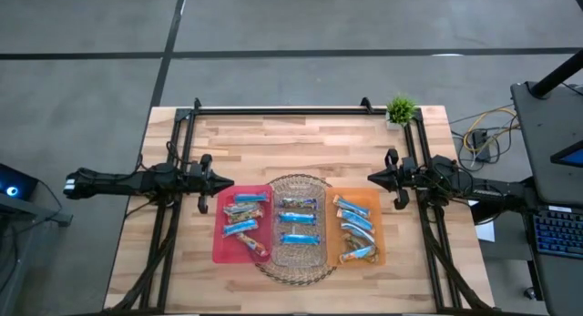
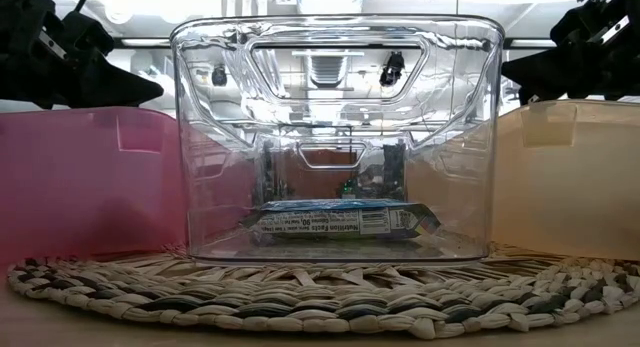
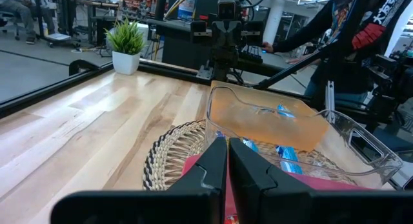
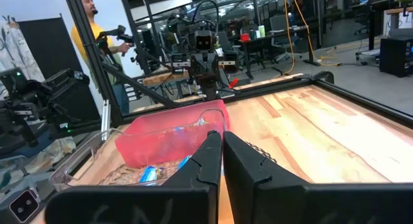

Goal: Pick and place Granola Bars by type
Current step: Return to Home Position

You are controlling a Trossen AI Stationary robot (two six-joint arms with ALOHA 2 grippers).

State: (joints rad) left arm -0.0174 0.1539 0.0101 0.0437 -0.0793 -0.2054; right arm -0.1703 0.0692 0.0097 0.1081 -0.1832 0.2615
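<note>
3 granola bars (image 1: 298, 218) in transparent bin (image 1: 298, 257); pink bin (image 1: 223, 248), orange bin (image 1: 377, 207) flanking.

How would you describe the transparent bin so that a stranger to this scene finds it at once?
Look at the wooden table, then at the round woven mat on the side away from the potted plant. Three bins stand there in a row; the transparent bin is the middle one. Unlike the pink bin and the orange bin beside it, its walls are clear.
</note>
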